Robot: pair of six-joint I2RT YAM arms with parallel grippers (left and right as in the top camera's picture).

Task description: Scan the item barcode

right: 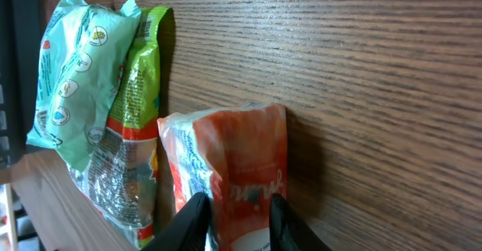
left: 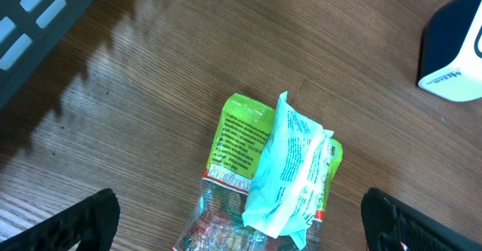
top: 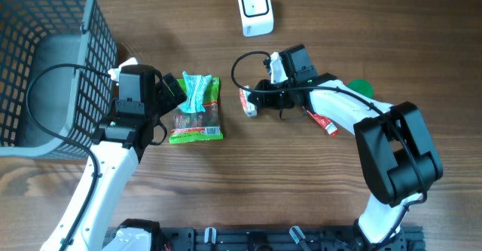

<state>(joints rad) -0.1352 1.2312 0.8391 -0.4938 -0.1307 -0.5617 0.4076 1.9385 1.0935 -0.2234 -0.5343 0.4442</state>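
Two arms reach over the desk [top: 263, 198] in the overhead view. The item is a small red-and-white packet [top: 248, 102] near the middle of the desk, below the white scanner [top: 254, 8] and well apart from it. Only its end shows past the right end effector [top: 256, 100], so its long axis is hard to read here. The right arm comes in from the lower right, bends sharply and lies low, pointing left. The left arm rises from the bottom edge beside the grey mesh basket [top: 45, 62]. Its left end effector [top: 167, 104] faces right at a green snack bag [top: 197, 123] with a teal packet [top: 197, 89] lying on it.

From the left wrist, the left end effector [left: 241, 232] has its fingers [left: 83, 221] spread wide, holding nothing. The green snack bag [left: 237, 142] and the teal packet [left: 290, 168] lie ahead. The scanner [left: 456, 47] is at the upper right and the basket [left: 30, 10] at the upper left.

From the right wrist, the packet [right: 233, 160] shows a crinkled red face with white lettering. Its length runs straight out from the right end effector [right: 237, 221], and one long side lies against the wood. The fingers [right: 194, 215] sit either side of its near end. I cannot tell whether they press on it. The green snack bag [right: 135, 130] and the teal packet [right: 75, 85] stand just beside it.
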